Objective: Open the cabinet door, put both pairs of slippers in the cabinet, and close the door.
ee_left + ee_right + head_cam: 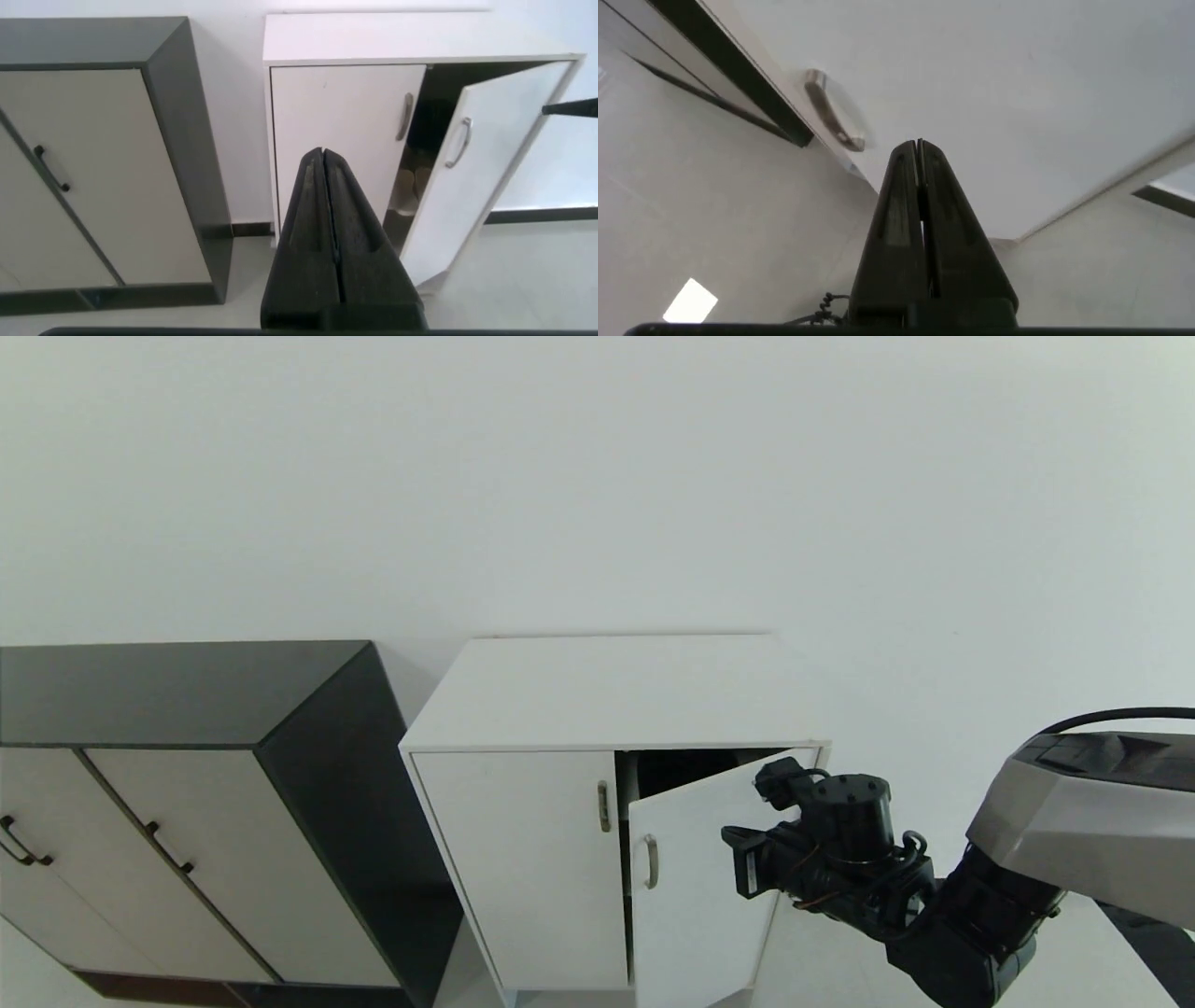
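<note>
With my right gripper [920, 143] pinched shut and empty beside the half-open white cabinet door [700, 905], I'd push steadily toward 12 o'clock, contacting nearer its curved metal handle [650, 861] at 9 o'clock.

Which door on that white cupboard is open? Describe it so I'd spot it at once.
Against the pale wall stand two cabinets: a dark-topped cabinet and, to its right, a white cabinet. On the white one, find the right door: unlike the shut left door, it hangs ajar, showing the dark inside.
</note>
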You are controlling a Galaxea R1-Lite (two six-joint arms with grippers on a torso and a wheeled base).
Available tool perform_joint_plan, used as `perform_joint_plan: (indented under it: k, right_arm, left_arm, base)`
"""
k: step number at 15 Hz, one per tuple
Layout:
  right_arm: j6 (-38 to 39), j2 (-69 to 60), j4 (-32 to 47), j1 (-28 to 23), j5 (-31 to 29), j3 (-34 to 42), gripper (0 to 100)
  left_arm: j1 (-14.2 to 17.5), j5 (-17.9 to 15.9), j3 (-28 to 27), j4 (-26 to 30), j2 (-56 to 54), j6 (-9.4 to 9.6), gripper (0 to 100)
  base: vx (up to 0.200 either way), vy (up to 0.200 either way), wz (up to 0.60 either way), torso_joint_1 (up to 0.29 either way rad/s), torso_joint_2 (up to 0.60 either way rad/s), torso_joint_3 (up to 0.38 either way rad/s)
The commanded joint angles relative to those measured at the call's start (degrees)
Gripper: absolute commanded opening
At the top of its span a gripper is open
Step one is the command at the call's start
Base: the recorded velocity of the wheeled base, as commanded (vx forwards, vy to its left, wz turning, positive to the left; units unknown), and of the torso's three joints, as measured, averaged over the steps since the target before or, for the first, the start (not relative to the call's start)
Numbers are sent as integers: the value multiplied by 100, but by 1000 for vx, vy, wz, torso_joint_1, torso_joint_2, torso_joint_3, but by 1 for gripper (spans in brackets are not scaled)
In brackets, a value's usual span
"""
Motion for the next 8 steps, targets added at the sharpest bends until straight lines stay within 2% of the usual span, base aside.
perform_joint_plan:
  k: [1,8]
  right_arm:
    - [-7,18,-57,33,8,38,0]
    - [2,343,-355,-55,34,-217,0]
  left_arm:
    - [0,1,1,-2,-1,-4,0]
    - [0,10,1,-11,-1,-21,0]
  base:
    - [0,0,0,0,0,0]
    - [0,0,0,0,0,0]
